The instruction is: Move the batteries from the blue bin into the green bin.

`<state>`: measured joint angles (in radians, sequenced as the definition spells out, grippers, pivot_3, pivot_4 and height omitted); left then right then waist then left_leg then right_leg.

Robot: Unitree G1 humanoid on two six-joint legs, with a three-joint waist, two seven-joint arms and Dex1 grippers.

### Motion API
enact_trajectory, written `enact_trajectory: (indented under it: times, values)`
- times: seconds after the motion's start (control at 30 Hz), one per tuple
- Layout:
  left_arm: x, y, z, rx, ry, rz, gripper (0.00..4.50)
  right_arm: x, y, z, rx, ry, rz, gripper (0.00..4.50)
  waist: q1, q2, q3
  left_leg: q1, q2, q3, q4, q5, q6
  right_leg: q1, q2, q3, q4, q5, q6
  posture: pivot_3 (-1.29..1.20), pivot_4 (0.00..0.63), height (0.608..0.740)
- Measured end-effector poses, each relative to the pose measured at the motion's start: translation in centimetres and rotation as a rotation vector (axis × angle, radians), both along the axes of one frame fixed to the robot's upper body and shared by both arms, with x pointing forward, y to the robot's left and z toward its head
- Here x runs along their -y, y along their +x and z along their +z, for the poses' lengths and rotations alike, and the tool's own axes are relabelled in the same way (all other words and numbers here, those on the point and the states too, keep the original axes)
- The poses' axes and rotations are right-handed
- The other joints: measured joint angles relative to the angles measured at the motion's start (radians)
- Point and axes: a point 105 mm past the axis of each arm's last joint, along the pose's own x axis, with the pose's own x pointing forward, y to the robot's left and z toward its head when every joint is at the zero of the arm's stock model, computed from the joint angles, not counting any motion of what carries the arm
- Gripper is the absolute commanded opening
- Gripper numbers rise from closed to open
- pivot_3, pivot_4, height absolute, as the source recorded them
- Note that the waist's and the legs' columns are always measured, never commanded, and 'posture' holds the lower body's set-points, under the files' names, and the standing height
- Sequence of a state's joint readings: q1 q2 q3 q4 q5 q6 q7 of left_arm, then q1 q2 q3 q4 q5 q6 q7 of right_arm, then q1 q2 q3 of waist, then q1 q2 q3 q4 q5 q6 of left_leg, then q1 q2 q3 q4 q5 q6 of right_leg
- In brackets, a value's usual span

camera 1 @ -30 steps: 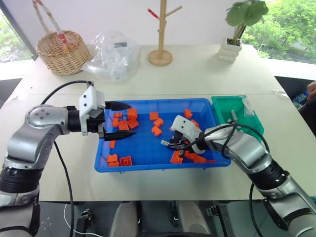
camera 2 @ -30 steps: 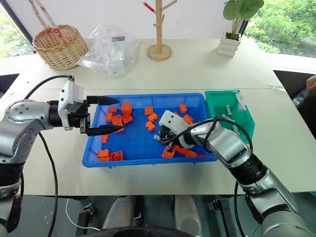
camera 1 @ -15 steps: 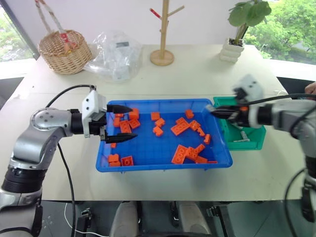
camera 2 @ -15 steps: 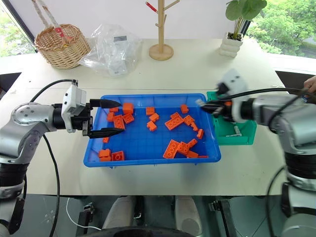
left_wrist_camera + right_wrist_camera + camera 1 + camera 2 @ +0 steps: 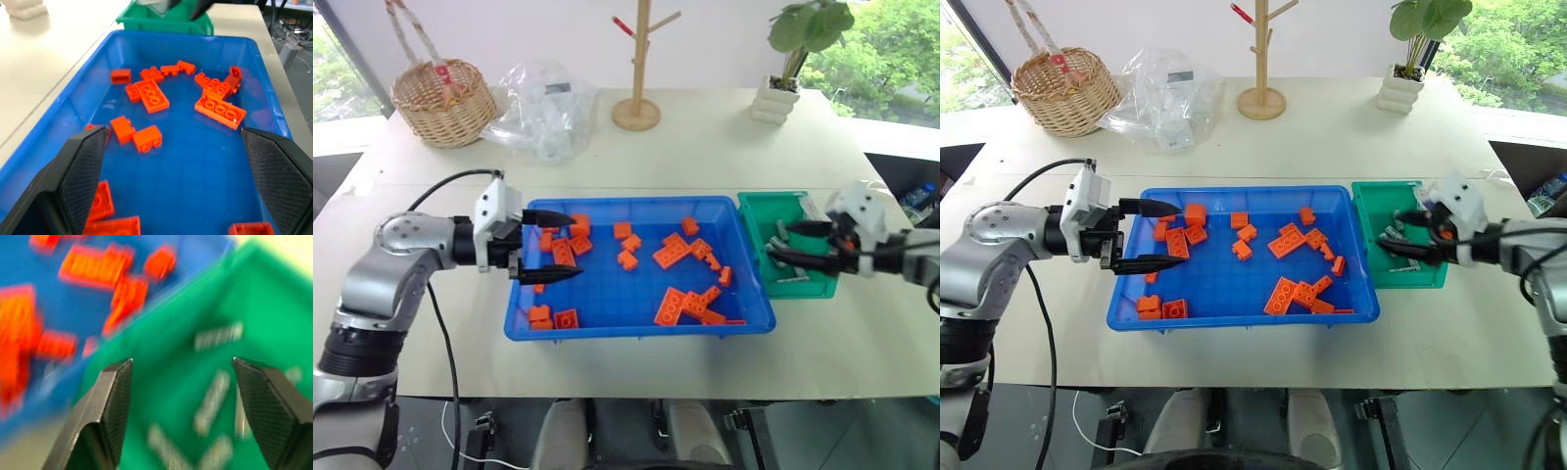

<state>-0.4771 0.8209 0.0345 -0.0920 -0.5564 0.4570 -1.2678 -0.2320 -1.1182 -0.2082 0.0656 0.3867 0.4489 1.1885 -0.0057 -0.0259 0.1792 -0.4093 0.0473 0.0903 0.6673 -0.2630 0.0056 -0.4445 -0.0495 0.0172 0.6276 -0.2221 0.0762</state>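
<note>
Inside the green bin (image 5: 754, 217), at the right end of the counter (image 5: 705, 137), lie the batteries (image 5: 780, 232), several small silver-grey cylinders scattered on its floor; in the right wrist view they read as pale blurred bars on the green. The right pincer (image 5: 791, 243) hangs over this bin with its two black fingers spread wide, one above the other in the head views, and nothing sits between them. The lower finger does not touch the bin's contents.

Just beside the green bin, on its left and nearly touching it, sits the blue bin (image 5: 636, 330). Orange bricks (image 5: 672, 252) are strewn across its floor, most of them in the middle and right half, with a few more at the left end and two in the near left corner. No silver cylinder can be made out among them from these views.

Over the left end of the blue bin the left pincer (image 5: 548, 247) points sideways toward the right, its fingers spread apart and empty, held above the bricks without touching them.

Farther back on the counter stand a wicker basket (image 5: 443, 99), a crumpled clear plastic bag (image 5: 543, 108), a wooden peg stand (image 5: 637, 69) and a potted plant (image 5: 781, 69).
</note>
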Motion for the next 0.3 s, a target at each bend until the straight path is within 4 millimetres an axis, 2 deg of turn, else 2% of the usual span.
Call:
enact_trajectory:
  times: [0.1,0.17,0.3]
  values:
    - [-1.1,0.5,1.9,0.022,-0.023,0.026,4.50,2.8,-0.9,2.1,0.029,-0.012,0.009,3.36,-0.009,0.000,0.000,0.002,0.000,0.001,0.001,0.000,0.000,0.001,0.000,0.001,0.000,0.000,0.000,0.00,0.150,0.736]
    - [-1.8,0.5,2.2,0.029,-0.018,0.033,4.50,4.3,-1.5,2.9,0.037,-0.003,0.005,3.36,-0.015,0.000,0.000,0.004,0.001,0.001,0.000,0.000,0.000,0.002,0.001,0.002,0.000,0.000,-0.001,0.00,0.150,0.736]
    - [-3.1,1.5,2.2,-0.001,-0.054,0.093,4.50,6.6,-2.2,2.5,0.032,0.042,-0.022,3.36,-0.013,0.000,0.000,0.004,0.002,0.000,-0.001,0.000,0.000,0.002,0.003,0.001,0.002,0.000,0.000,0.00,0.150,0.736]
